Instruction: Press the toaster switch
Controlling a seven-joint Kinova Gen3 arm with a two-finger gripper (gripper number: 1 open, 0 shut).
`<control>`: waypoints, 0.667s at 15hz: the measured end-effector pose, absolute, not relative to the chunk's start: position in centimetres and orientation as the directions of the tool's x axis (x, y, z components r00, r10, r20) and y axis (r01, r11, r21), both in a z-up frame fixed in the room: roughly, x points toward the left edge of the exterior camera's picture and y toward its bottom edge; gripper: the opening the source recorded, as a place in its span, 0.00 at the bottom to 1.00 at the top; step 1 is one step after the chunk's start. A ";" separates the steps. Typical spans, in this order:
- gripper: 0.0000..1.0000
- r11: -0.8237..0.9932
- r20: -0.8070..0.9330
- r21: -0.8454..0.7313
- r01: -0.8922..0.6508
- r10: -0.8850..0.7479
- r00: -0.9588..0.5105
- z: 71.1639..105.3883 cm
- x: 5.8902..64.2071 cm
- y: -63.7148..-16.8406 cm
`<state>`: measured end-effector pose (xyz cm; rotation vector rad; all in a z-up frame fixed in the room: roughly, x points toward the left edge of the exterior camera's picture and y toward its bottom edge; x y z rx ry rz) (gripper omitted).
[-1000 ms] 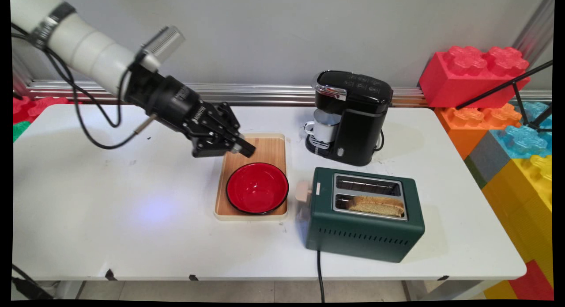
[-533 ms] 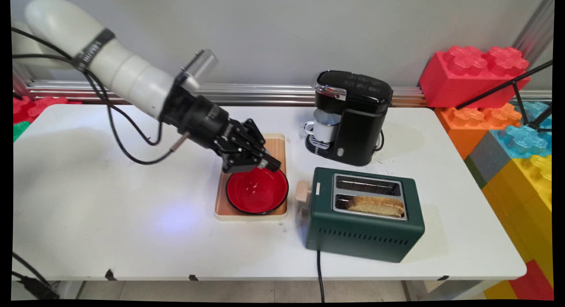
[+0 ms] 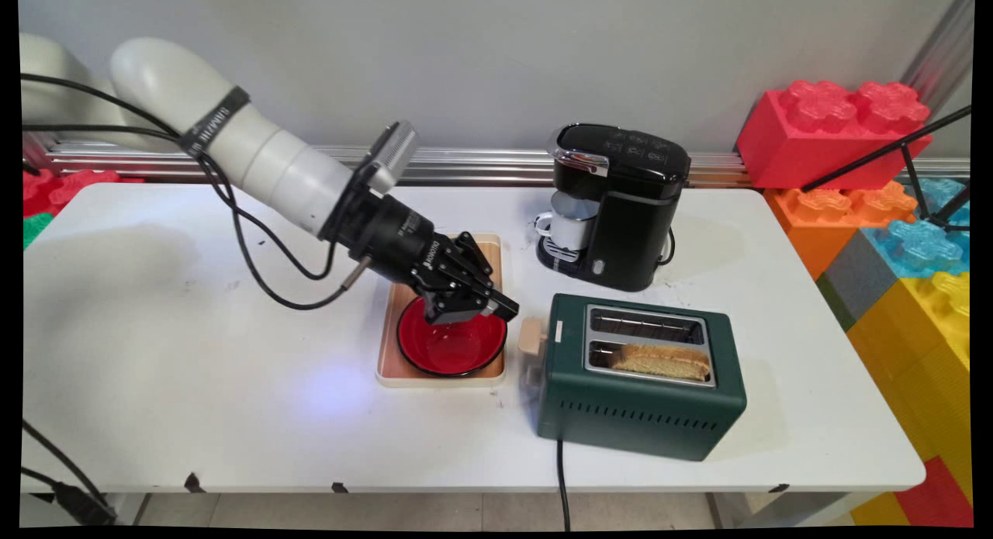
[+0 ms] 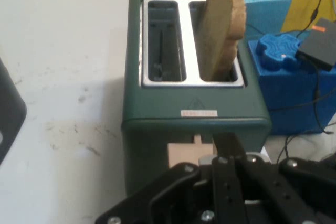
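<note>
My black gripper hangs low over the right side of a red bowl, its fingers shut with nothing between them. The tips point at the beige lever on the left end of a dark green toaster, a short gap away. In the hand view the shut gripper lines up just in front of that lever on the toaster. A slice of bread stands in the toaster's near slot; the far slot is empty. The bread sticks up well above the slot.
The bowl rests on a wooden tray. Behind the toaster a black coffee machine holds a white mug. Big coloured toy bricks are stacked off the table's right end. The toaster's black cord drops over the front edge.
The arm has swung right and downward, carrying the gripper from the tray's far left corner across the bowl to just short of the toaster's lever. Nothing else moved.
</note>
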<state>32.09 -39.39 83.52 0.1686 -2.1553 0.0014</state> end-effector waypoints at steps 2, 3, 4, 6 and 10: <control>0.00 0.989 0.827 0.069 -0.129 -0.129 -0.547 82.7 31.5 -39.7; 0.00 0.989 0.827 0.072 -0.132 -0.133 -0.547 82.3 31.2 -39.9; 0.00 0.988 0.827 0.074 -0.133 -0.135 -0.546 82.1 30.9 -40.0; 0.00 0.988 0.826 0.076 -0.137 -0.140 -0.546 81.6 30.6 -40.2; 0.00 0.986 0.825 0.081 -0.144 -0.148 -0.545 80.8 30.1 -40.6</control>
